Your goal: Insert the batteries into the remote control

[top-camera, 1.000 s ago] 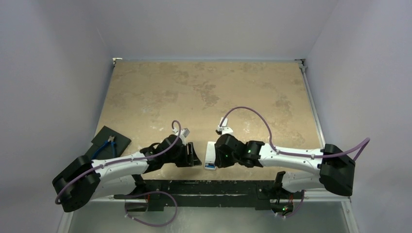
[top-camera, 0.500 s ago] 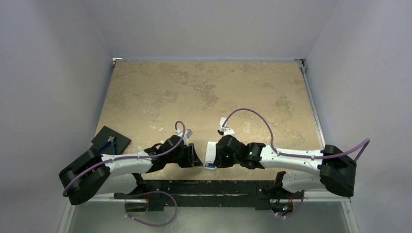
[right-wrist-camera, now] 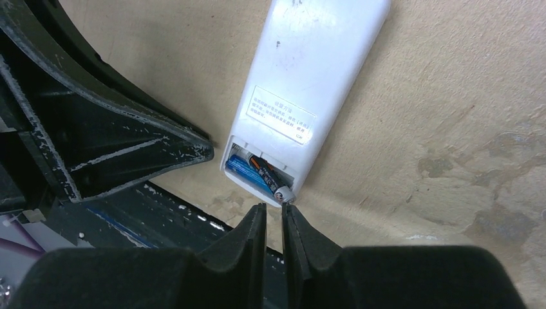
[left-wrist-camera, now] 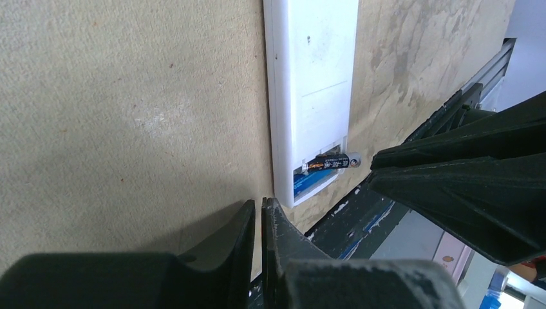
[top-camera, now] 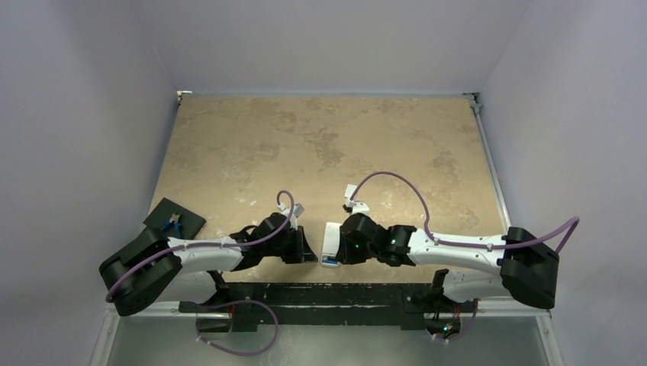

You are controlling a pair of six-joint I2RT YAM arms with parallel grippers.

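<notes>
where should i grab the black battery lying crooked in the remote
Pinch the black battery at its capped end, which juts past the open end of the remote. Come from that end; the rest sits sunk beside the blue battery.

Remote control (right-wrist-camera: 309,77): white oblong, face down on the counter (right-wrist-camera: 451,96), labelled back up, battery bay uncovered at the end nearest the counter's near edge. Blue battery (right-wrist-camera: 241,168): lying in the bay. Black battery (right-wrist-camera: 265,175): slanted beside it, metal tip overhanging the bay's edge.
</notes>
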